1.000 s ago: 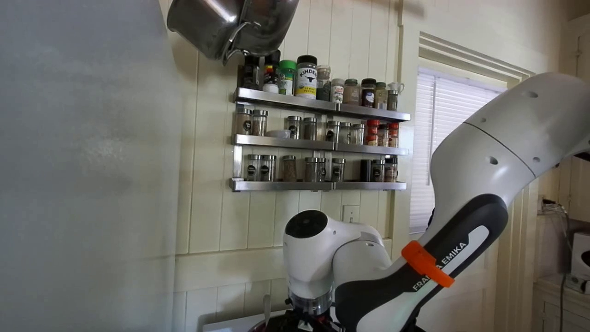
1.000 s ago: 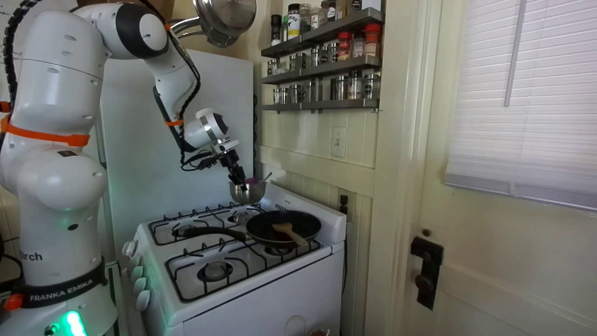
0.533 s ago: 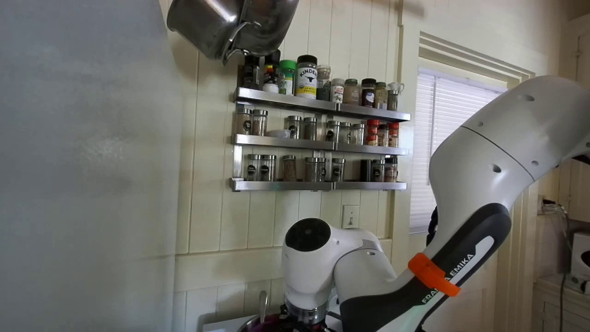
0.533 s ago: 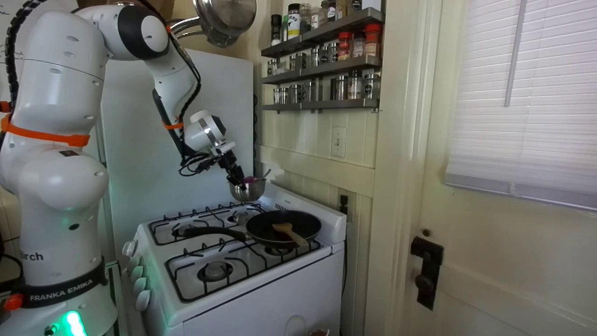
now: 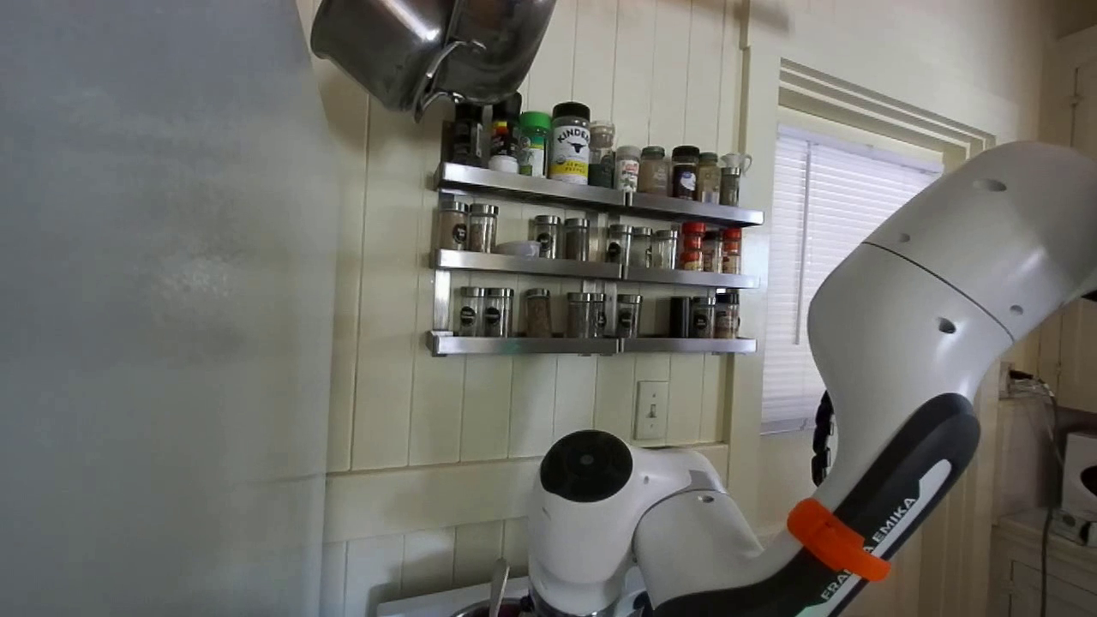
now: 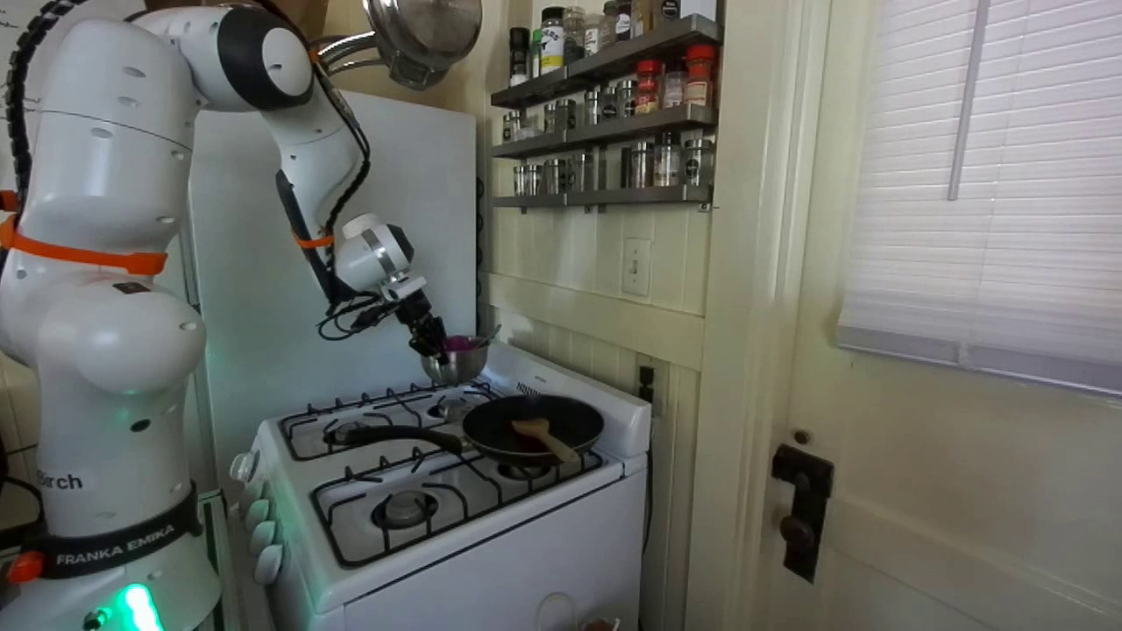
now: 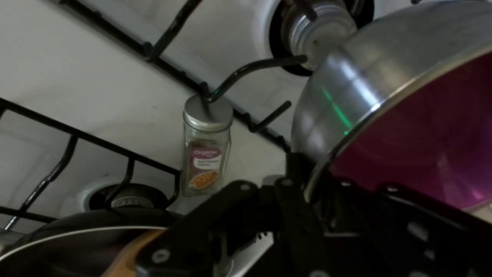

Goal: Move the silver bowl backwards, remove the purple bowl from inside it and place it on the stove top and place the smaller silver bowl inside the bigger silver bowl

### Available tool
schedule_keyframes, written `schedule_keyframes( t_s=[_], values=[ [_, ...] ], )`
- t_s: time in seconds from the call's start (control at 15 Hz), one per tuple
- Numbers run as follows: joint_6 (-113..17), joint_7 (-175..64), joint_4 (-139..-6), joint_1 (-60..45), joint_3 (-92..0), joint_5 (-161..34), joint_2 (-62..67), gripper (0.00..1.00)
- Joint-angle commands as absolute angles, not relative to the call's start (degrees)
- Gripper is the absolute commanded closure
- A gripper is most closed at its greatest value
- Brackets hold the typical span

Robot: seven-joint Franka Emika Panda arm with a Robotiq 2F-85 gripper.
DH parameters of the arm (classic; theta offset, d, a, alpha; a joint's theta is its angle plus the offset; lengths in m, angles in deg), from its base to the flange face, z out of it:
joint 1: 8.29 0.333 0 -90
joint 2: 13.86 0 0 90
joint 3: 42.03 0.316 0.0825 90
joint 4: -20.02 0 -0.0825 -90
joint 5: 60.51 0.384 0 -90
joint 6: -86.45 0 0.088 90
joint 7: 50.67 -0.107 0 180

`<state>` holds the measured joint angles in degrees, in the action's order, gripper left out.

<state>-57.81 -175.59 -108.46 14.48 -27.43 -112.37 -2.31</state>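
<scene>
My gripper (image 7: 313,180) is shut on the rim of the silver bowl (image 7: 346,92), one finger outside and one inside. In an exterior view the silver bowl (image 6: 456,368) hangs tilted over the rear of the stove top (image 6: 296,480), at the dark gripper (image 6: 441,358); whether it touches the grate I cannot tell. Inside it sits the purple bowl (image 7: 423,130), its magenta edge (image 6: 465,343) showing above the rim. A utensil handle (image 5: 499,584) sticks up from the bowls. The smaller silver bowl is hidden or out of view.
A black frying pan (image 6: 580,419) holding a wooden spatula (image 6: 541,432) sits on the rear burner nearby. A glass spice jar (image 7: 205,161) stands between the grates. Beside the stove rises the refrigerator (image 6: 263,263); spice shelves (image 6: 605,133) hang above the back panel.
The arm and the held bowls have moved left in an exterior view, away from the stove's back panel, and slightly down. The grip on the rim stays the same.
</scene>
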Motion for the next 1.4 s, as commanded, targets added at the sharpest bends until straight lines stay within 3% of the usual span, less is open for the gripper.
schedule_keyframes(
  t_s=[0.0, 1.27, 1.33],
  values=[
    [-59.3, -180.0, -110.9, 14.7, -27.5, -113.4, -3.8, 0.98],
    [-60.6, -180.7, -107.8, 15.4, -27.6, -117.2, 0.7, 0.98],
    [-60.8, -180.3, -107.9, 15.3, -27.5, -116.5, 0.7, 0.66]
  ],
)
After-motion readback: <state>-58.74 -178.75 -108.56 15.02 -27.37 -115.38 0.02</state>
